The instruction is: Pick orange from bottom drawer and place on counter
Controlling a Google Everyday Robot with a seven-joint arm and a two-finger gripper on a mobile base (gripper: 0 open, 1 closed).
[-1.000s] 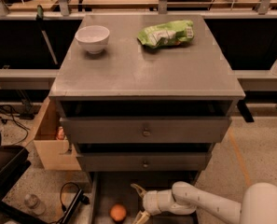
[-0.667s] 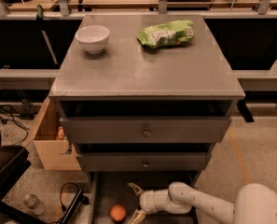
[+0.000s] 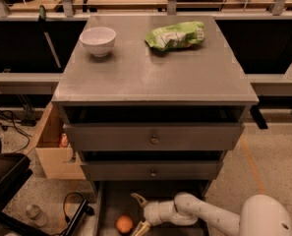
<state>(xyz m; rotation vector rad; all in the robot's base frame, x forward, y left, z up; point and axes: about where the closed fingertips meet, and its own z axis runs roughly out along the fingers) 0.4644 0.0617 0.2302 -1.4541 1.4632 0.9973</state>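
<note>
- My arm (image 3: pixel 209 214) is lying low across the lower right of the view, and its wrist is ending inside the bottom drawer (image 3: pixel 115 200).
- The bottom drawer is standing pulled out beneath the two closed drawers with knobs (image 3: pixel 154 139).
- My gripper (image 3: pixel 137 214) is hovering over the drawer floor with its fingers spread wide. One tip is pointing toward the drawer's back and the other toward its front. It is holding nothing.
- The orange (image 3: pixel 124 224) is sitting on the drawer floor just left of my front finger, at the mouth of the wide gap. I cannot tell whether that finger is touching it.
- The counter (image 3: pixel 150 77) is carrying a white bowl (image 3: pixel 98 40) at its back left and a green bag (image 3: pixel 175 35) at its back right, well apart from each other.
- A cardboard box (image 3: pixel 52 154) is standing beside the cabinet on its left.
</note>
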